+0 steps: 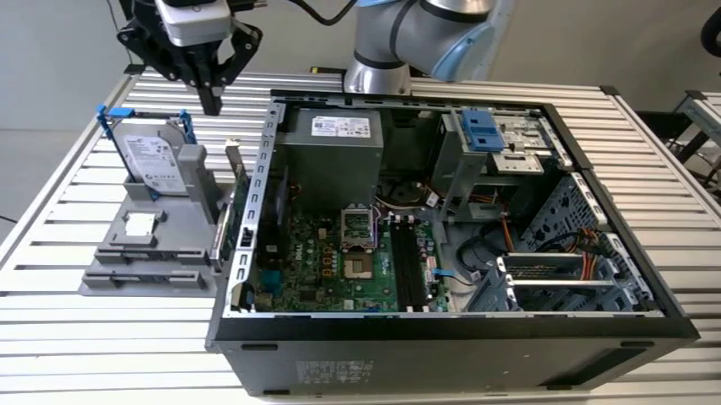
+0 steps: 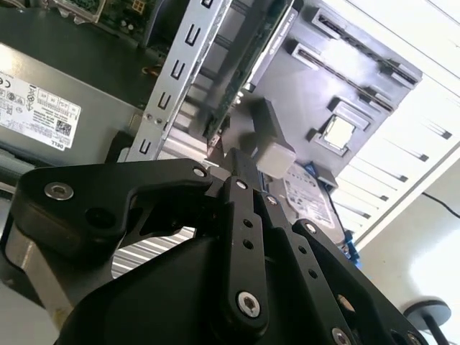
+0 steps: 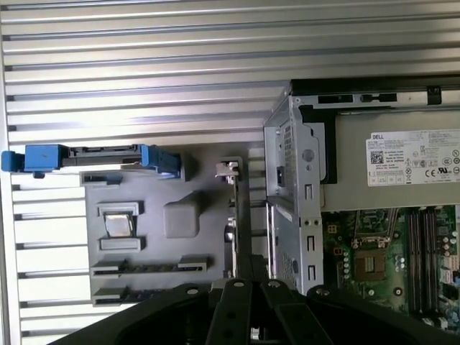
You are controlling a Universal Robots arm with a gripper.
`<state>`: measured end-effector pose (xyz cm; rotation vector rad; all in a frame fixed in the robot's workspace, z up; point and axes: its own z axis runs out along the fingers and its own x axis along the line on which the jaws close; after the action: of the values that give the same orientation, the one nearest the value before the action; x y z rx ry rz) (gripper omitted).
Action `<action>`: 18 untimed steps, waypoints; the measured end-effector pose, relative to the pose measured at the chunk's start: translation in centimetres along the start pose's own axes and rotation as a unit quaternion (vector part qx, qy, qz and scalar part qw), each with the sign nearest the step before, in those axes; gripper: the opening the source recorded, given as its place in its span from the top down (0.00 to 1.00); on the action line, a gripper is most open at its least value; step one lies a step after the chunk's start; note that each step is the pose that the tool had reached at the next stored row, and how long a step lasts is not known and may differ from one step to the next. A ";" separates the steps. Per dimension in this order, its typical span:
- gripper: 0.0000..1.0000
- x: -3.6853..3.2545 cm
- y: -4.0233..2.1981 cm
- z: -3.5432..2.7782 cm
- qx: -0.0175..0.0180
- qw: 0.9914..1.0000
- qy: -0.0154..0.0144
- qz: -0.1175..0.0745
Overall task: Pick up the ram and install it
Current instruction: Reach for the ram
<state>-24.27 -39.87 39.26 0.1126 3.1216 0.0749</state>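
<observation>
My gripper (image 1: pixel 211 101) hangs shut and empty above the far end of the grey holder (image 1: pixel 124 270), between the hard drive (image 1: pixel 152 160) and the case wall. In both wrist views the black fingers (image 2: pixel 241 162) (image 3: pixel 239 282) meet in one point over the holder (image 3: pixel 187 251). The ram is hidden from me. I cannot tell whether a stick stands in the holder's long slots (image 3: pixel 151 264) or in the motherboard's memory slots (image 1: pixel 411 261) (image 3: pixel 424 251).
An open computer case (image 1: pixel 451 329) lies on the slatted table (image 1: pixel 67 337), with its power supply (image 1: pixel 333 143) at the far end. A green card (image 1: pixel 231 198) stands upright on the holder by the case wall. A small chip (image 1: pixel 140 224) lies in the holder.
</observation>
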 end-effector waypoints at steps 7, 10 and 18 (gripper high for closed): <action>1.00 1.30 -0.05 -0.03 0.000 1.000 0.001 0.000; 1.00 1.83 -0.07 -0.03 0.000 1.000 0.002 0.000; 1.00 3.27 -0.10 -0.06 0.000 1.000 0.003 0.000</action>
<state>-27.55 -39.74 39.26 0.1130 3.1284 0.0746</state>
